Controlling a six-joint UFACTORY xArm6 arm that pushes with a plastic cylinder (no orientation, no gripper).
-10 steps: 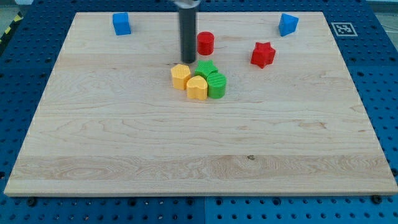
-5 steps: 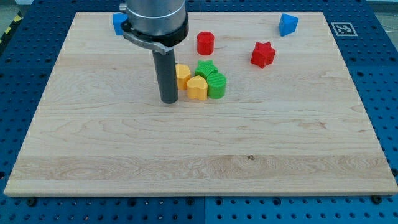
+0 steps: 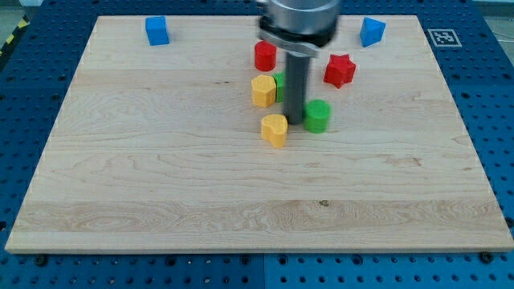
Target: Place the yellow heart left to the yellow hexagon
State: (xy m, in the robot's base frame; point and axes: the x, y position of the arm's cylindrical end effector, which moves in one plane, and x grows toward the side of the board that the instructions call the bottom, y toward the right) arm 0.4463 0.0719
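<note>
Between yellow heart (image 3: 275, 130) and ribbed green block (image 3: 318, 116) stands my tip (image 3: 295, 121) — no jaws fitted.

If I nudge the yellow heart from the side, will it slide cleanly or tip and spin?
The yellow heart looks squat and flat-bottomed, so it will probably slide, not tip. Its lobed outline may make it rotate under an off-centre push from my tip. The smooth wooden board suggests it would slide easily.

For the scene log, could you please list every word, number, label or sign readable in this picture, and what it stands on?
No words, numbers or brand names can be read anywhere.
The only sign is a black-and-white square marker on the blue surface beside the wooden board, at the view's top right corner; it carries a pattern, no text.
The blocks bear no visible markings.
</note>
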